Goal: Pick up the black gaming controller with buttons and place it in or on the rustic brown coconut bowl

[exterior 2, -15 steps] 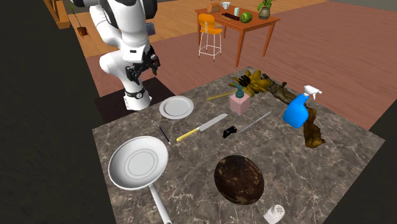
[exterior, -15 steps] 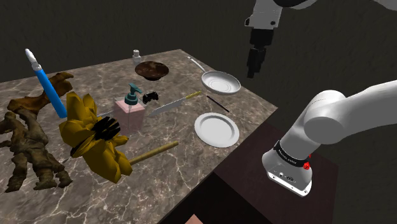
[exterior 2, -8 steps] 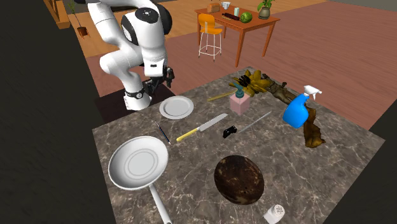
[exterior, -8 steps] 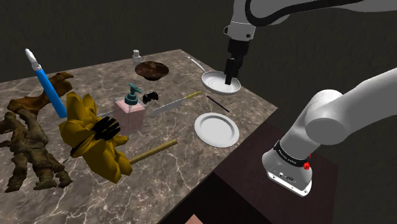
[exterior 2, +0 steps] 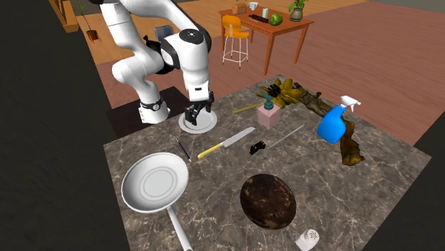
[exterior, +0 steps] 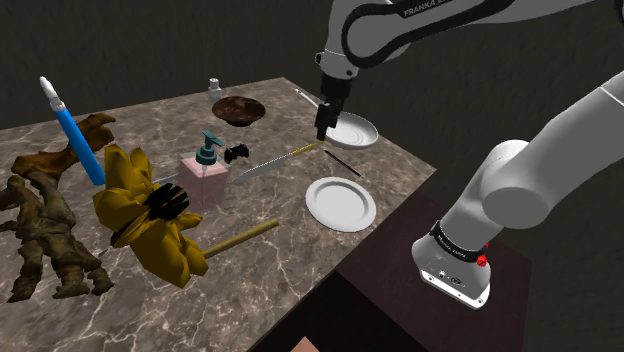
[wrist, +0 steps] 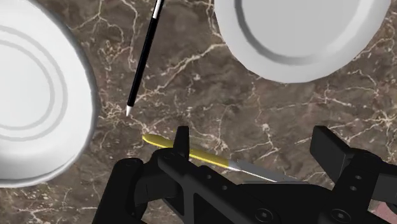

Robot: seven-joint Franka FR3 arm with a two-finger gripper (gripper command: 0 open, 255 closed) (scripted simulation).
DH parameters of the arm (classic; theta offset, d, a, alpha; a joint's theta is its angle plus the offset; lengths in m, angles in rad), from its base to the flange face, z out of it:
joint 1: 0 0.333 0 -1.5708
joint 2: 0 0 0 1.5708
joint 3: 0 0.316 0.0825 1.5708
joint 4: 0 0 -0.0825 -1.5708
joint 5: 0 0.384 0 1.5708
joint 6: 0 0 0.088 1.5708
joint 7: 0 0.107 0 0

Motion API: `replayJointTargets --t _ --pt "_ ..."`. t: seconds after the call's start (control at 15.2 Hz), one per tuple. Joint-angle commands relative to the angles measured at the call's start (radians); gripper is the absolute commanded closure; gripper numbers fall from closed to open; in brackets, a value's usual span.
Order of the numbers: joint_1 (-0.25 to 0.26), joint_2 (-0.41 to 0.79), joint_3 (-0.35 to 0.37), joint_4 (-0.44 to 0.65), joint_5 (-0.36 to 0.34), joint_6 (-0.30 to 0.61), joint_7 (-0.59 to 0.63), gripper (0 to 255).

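Observation:
The black controller (exterior: 236, 153) lies on the marble table beside the pink soap dispenser (exterior: 205, 177); it also shows small and dark (exterior 2: 257, 147) near the table's middle. The dark brown bowl (exterior: 238, 108) sits at the far edge, wide and shallow (exterior 2: 268, 200). My gripper (exterior: 323, 125) hangs above the table between the pan and the plate, well short of the controller. In the second exterior view the gripper (exterior 2: 192, 114) hovers over the white plate. Its fingers (wrist: 182, 144) stand apart with nothing between them, above a yellow-handled knife (wrist: 191, 155).
A white pan (exterior: 347, 130) and a white plate (exterior: 340, 203) flank the gripper. A thin black stick (wrist: 143, 57) lies between them. A grey knife (exterior 2: 285, 137), blue spray bottle (exterior 2: 334, 123), yellow plush shape (exterior: 150, 210) and a small shaker (exterior 2: 308, 239) crowd the table.
The arm has swung from over its stand out across the table and come lower, now between pan and plate. Nothing on the table has moved.

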Motion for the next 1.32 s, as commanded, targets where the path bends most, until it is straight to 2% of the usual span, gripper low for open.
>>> replayJointTargets --t 0.0,0.66,1.06,1.25 --pt "0.013 0.068 0.016 0.027 -0.001 0.069 0.003 0" --pt "0.061 0.395 0.067 0.242 -0.068 0.302 0.028 0" --pt "0.105 0.588 0.075 0.423 -0.140 0.383 0.057 0" --pt "0.109 0.617 0.072 0.432 -0.146 0.405 0.061 0"
